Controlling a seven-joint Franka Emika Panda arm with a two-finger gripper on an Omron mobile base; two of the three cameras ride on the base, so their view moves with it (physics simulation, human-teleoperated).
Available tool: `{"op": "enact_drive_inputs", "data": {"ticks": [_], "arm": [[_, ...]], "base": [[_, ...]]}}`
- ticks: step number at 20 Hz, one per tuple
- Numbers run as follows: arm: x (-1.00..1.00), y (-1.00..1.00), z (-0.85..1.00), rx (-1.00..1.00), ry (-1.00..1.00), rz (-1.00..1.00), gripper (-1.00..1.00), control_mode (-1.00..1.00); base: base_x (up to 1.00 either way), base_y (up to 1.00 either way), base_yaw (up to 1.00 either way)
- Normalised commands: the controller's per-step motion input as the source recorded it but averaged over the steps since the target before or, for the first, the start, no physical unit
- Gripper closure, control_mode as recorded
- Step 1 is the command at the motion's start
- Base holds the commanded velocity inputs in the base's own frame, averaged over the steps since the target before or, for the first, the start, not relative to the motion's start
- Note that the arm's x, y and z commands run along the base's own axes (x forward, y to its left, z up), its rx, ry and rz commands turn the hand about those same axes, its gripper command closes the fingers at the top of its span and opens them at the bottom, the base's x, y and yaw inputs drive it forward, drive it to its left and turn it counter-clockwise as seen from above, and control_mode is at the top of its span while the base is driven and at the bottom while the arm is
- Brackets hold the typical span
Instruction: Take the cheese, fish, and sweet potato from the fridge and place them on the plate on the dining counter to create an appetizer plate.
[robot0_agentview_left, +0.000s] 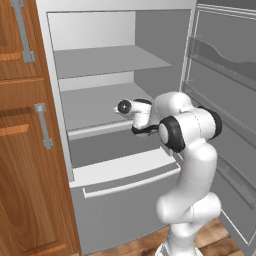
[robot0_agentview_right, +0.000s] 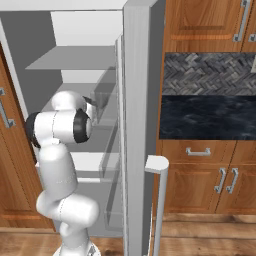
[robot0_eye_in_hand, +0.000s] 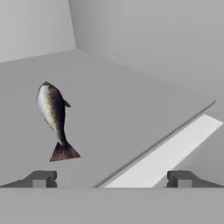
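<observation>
The fridge (robot0_agentview_left: 105, 62) stands open, and my arm reaches into it at the height of the middle shelf (robot0_agentview_left: 95, 107). In the hand view the fish (robot0_eye_in_hand: 54, 118), small and dark grey with a pale belly, lies on that grey shelf with its tail towards me. It sits ahead of my gripper (robot0_eye_in_hand: 111, 178) and to the left of its middle. My fingertips (robot0_eye_in_hand: 40, 178) stand wide apart with nothing between them, so the gripper is open. The cheese, sweet potato, plate and dining counter are out of view.
The fridge door (robot0_agentview_left: 225, 100) with its racks hangs open on the right, close to my arm's elbow. A lower drawer (robot0_agentview_left: 125, 175) juts out under the shelf. Wooden cabinets (robot0_agentview_left: 25, 150) flank the left. A black wall counter (robot0_agentview_right: 207, 117) lies past the door.
</observation>
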Motion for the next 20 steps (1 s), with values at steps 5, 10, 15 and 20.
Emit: {"op": "enact_drive_inputs", "data": {"ticks": [5, 10, 15, 20], "arm": [[0.4, 0.0, -0.16, 0.0, 0.0, -0.09, -1.0, -1.0], [0.47, 0.0, -0.13, 0.0, 0.0, -0.08, -1.0, -1.0], [0.5, 0.0, -0.11, 0.0, 0.0, -0.07, -1.0, -1.0], [0.33, 0.0, -0.1, 0.0, 0.0, -0.05, 1.0, -1.0]], "base": [[0.0, 0.0, 0.0], [0.0, 0.0, 0.0], [0.0, 0.0, 0.0], [0.0, 0.0, 0.0]]}}
